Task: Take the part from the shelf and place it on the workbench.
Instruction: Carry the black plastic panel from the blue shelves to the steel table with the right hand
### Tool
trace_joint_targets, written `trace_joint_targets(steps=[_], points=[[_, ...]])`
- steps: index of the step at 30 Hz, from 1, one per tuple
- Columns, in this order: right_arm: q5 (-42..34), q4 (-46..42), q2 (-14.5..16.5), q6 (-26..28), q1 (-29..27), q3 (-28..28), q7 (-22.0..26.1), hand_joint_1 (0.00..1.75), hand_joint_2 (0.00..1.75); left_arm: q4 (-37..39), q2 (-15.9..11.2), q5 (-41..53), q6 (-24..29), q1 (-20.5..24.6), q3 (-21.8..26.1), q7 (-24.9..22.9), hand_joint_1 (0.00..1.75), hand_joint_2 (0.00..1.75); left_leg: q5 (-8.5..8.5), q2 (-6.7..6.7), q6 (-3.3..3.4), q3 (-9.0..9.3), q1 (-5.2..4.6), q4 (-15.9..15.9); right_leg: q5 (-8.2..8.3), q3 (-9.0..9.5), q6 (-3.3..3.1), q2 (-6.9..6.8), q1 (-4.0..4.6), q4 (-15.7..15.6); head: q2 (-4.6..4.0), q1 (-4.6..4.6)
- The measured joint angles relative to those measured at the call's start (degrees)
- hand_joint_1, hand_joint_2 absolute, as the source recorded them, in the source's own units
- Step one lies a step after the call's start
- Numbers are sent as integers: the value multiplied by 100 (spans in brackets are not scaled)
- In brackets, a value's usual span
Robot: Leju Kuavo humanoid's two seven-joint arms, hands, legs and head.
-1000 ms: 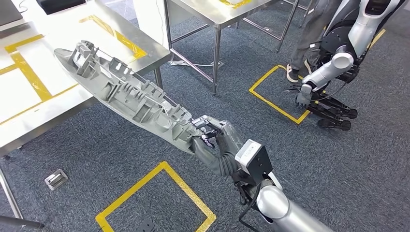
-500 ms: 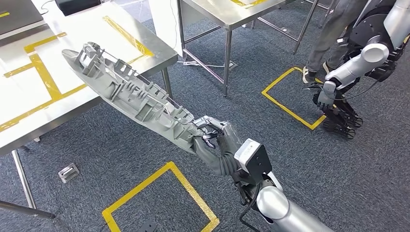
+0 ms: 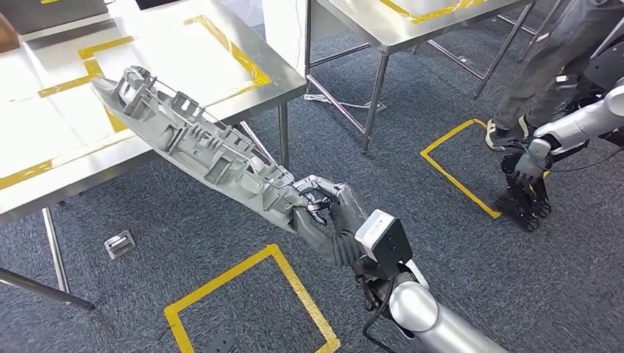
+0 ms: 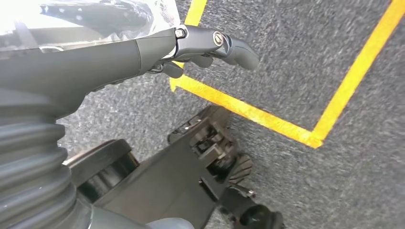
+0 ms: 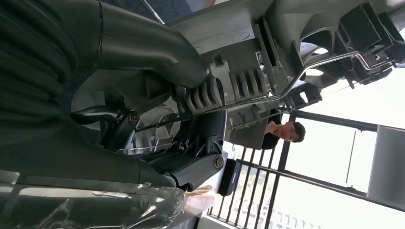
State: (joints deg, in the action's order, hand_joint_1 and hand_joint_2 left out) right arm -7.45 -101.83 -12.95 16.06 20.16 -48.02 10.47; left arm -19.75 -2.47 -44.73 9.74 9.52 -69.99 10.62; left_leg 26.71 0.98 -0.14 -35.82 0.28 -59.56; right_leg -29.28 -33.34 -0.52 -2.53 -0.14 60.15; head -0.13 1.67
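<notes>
The part (image 3: 199, 147) is a long grey ribbed plastic moulding with a wire rod along it. My right hand (image 3: 327, 217) grips its near end and holds it in the air, slanting up to the left. Its far end hangs above the steel workbench (image 3: 243, 81), which carries yellow tape lines, and its middle crosses the bench's front edge. In the right wrist view the thumb (image 5: 143, 47) and dark fingers (image 5: 186, 167) clamp the part (image 5: 267, 43). My left hand (image 4: 143, 52) hangs low over the carpet, fingers loosely out, holding nothing.
A second steel table (image 3: 412, 22) stands behind. Another robot (image 3: 566, 132) and a person's legs (image 3: 530, 81) are at the right by a yellow floor square (image 3: 456, 169). Another taped square (image 3: 250, 294) lies below the part. A small metal piece (image 3: 119, 243) lies on the carpet.
The whole picture has shifted right, so the camera has moved. The workbench now reaches further under the part. My right hand keeps the same grip on the part.
</notes>
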Motion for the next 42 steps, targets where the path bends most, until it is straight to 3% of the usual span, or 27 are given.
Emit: trace_joint_targets(steps=[2, 3, 6, 10, 11, 42], points=[[0, 7, 0, 1, 4, 2, 8, 175, 175, -4, 5, 4, -2, 8, 0, -8, 0, 175, 19, -29, -4, -1, -17, -17, 54, 21, -172, 52, 9, -35, 0, 37], [0, 10, 1, 1, 5, 2, 10, 175, 175, -6, 8, 6, -2, 5, -1, -15, 0, 175, 25, -37, 3, 0, -21, -20, 27, 35, -208, 53, 9, -44, 0, 46], [-4, 16, 1, 2, 4, 4, 14, 175, 175, -8, 9, 12, -2, 2, -2, -32, 0, 175, 33, -41, 16, 0, -29, -24, 44, 43, -170, 56, 4, -67, 0, 53], [-19, 21, 1, -3, 3, 4, 18, 175, 175, -8, 9, 20, -2, 4, -1, -48, 0, 175, 41, -41, 26, -3, -35, -28, 40, 66, 51, 57, -15, -118, 0, 51], [-19, 23, 1, -3, 3, 4, 19, 175, 175, -8, 9, 21, -2, 4, -2, -48, 0, 175, 42, -41, 28, -3, -35, -28, 38, 69, 82, 57, -18, -124, 0, 51], [5, 41, 1, -114, -84, 4, -29, 175, 175, -37, -24, 169, 6, 5, -2, -116, 0, 175, 29, -42, 5, 6, -10, -24, 33, 64, 88, 57, 2, -107, 0, 50]])
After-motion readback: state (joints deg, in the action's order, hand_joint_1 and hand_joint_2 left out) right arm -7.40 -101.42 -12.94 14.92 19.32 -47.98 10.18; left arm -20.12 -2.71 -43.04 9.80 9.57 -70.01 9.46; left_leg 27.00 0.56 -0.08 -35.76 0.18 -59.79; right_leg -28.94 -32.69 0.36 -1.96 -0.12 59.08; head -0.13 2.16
